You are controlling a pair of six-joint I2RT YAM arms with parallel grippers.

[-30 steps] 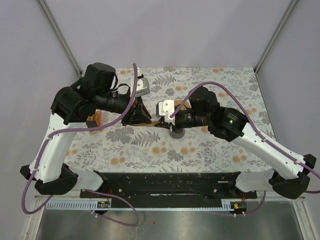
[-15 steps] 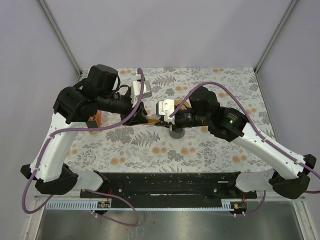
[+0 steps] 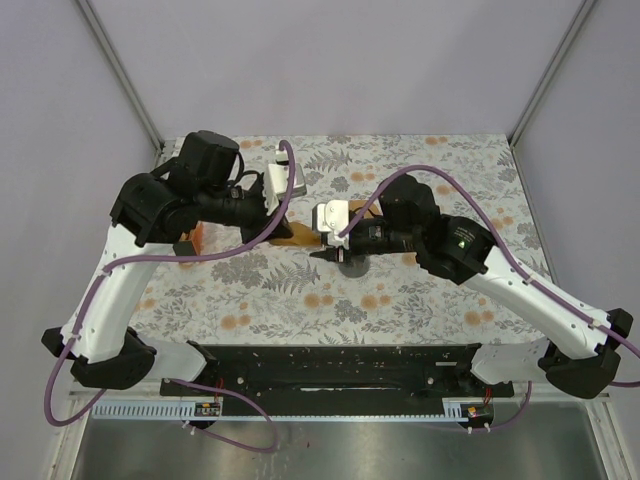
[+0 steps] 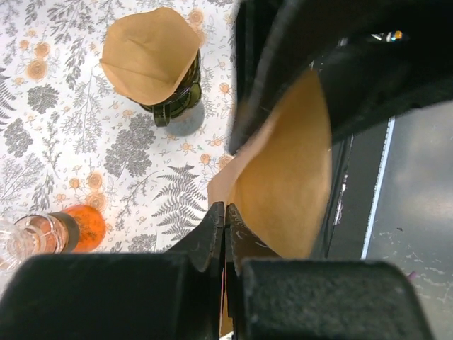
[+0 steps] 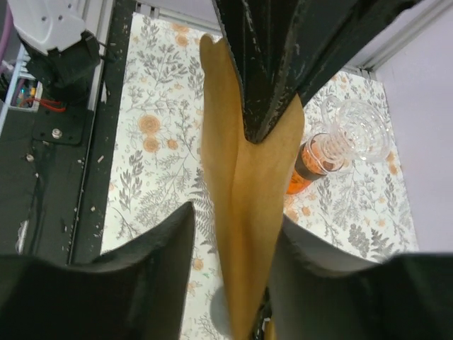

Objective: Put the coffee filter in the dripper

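Note:
A brown paper coffee filter (image 4: 283, 177) hangs above the table, and my left gripper (image 4: 225, 207) is shut on its lower edge. My right gripper (image 5: 235, 212) is open, its fingers standing on either side of that same filter (image 5: 244, 205) with a gap on the left. In the left wrist view the dark olive-green dripper (image 4: 177, 99) stands on its grey round base, with another brown filter (image 4: 148, 60) sitting in its mouth. From above, both grippers meet at the table's middle, the left gripper (image 3: 290, 228) beside the right gripper (image 3: 325, 250), and the dripper (image 3: 345, 258) is mostly hidden under the right one.
A clear glass flask with orange liquid (image 4: 74, 228) (image 3: 190, 240) stands on the floral tablecloth (image 3: 300, 300), left of the grippers. The table's black front rail (image 3: 320, 365) runs along the near edge. Purple cables loop over both arms.
My left gripper shut on the filter. My right gripper, shut on the filter a second ago, has opened around it.

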